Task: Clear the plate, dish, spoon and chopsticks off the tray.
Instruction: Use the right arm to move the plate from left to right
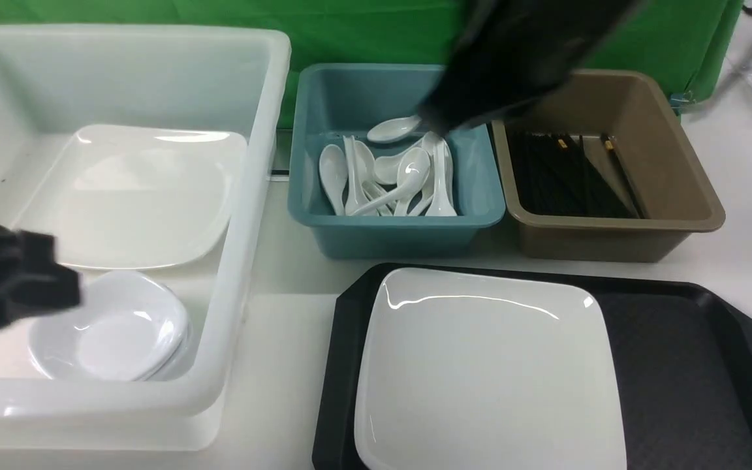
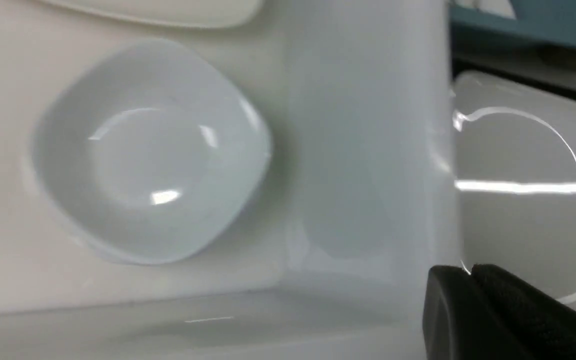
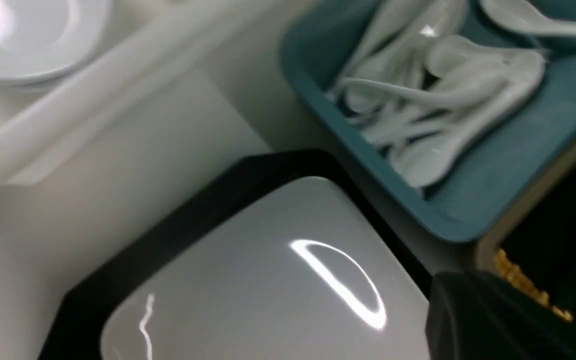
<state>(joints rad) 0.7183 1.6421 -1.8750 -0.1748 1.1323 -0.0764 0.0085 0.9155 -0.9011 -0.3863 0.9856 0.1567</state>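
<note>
The large white plate (image 1: 487, 372) lies on the left half of the black tray (image 1: 676, 365); the right half is bare. My right gripper (image 1: 425, 121) is blurred and hovers over the back of the blue bin, close to a white spoon (image 1: 392, 128). Seen from its wrist, the right gripper (image 3: 468, 280) is shut and empty. Black chopsticks (image 1: 565, 176) lie in the brown bin. My left gripper (image 1: 66, 287) is over the white tub beside a small dish (image 1: 111, 326). From the left wrist, the left gripper (image 2: 470, 272) is shut with nothing in it.
The white tub (image 1: 245, 215) at the left also holds another large plate (image 1: 134, 196). The blue bin (image 1: 395, 225) contains several spoons. The brown bin (image 1: 676, 209) stands to its right. A green backdrop closes off the far side.
</note>
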